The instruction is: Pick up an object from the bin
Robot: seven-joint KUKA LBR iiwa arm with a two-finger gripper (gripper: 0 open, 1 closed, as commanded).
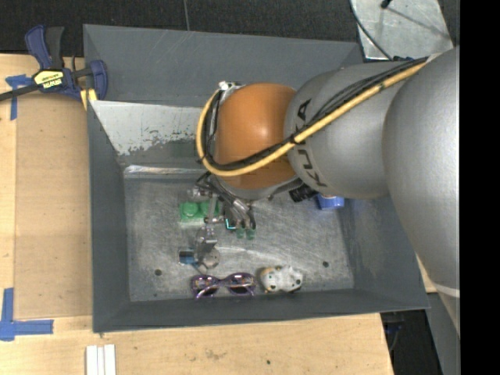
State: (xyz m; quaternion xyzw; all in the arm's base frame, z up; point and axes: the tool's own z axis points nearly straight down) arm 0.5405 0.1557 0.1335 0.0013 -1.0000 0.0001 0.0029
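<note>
My gripper (226, 238) hangs below the orange wrist cover, low over the middle of the bin floor. It is open, with one finger (208, 247) to the left and the other toward the right, and a small dark piece with a teal edge and part of a green block show between them. The green block (189, 212) lies just left of the gripper, partly hidden by it. A small dark and blue piece (187, 258) rests beside the left finger's tip. Purple sunglasses (224, 284) lie along the front wall, below the gripper.
A small white and yellow toy (280, 279) sits right of the sunglasses at the front wall. A blue thing (330, 202) peeks out from under the arm at the right. The arm hides the bin's back right part.
</note>
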